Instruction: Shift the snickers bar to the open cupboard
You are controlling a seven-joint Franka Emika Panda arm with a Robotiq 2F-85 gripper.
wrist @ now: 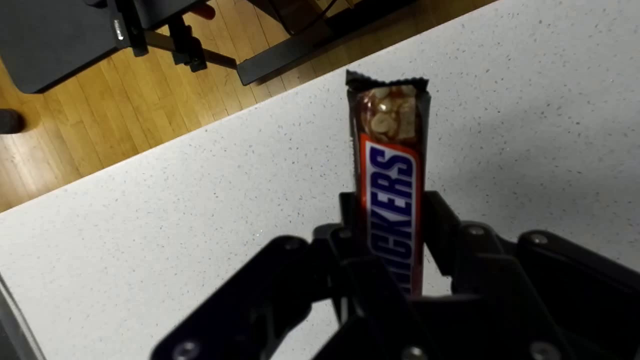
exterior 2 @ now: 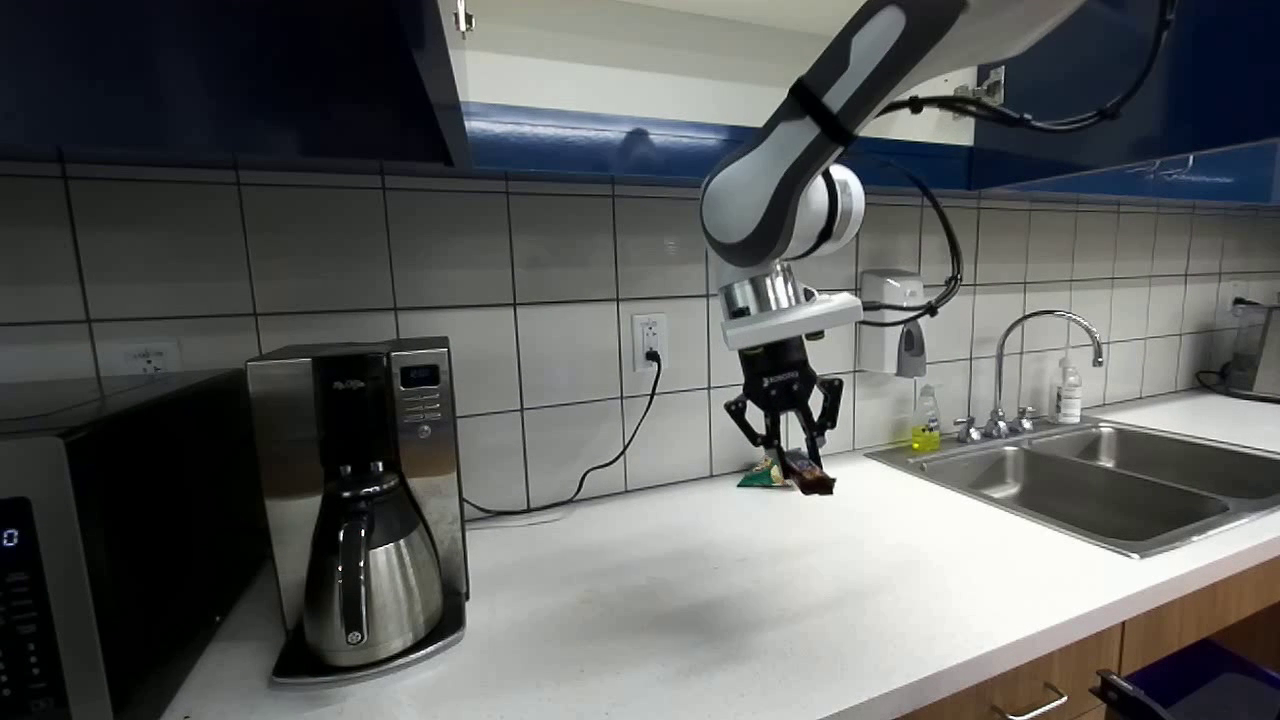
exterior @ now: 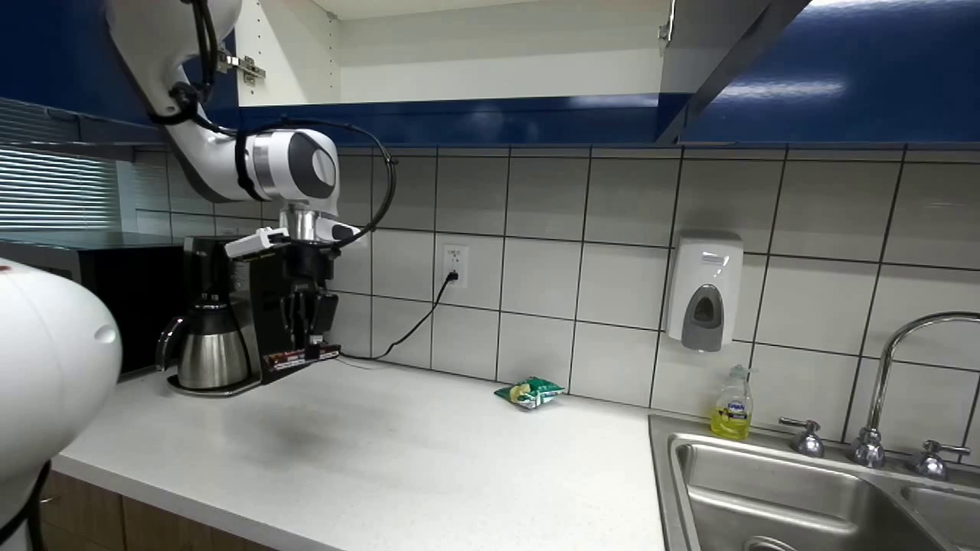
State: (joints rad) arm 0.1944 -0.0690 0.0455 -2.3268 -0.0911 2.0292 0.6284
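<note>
The Snickers bar is a dark brown wrapper with a white, blue and red label. My gripper is shut on its sides, and one end sticks out beyond the fingers. The bar also shows in both exterior views, held roughly level above the white counter. The gripper points down and is well below the cupboard. The open cupboard has a white inside and a blue bottom edge, above the counter. Part of it is behind my arm in an exterior view.
Open blue doors flank the cupboard. A coffee maker and a black microwave stand on the counter. A green snack bag lies near the tiled wall. A soap dispenser hangs by the steel sink.
</note>
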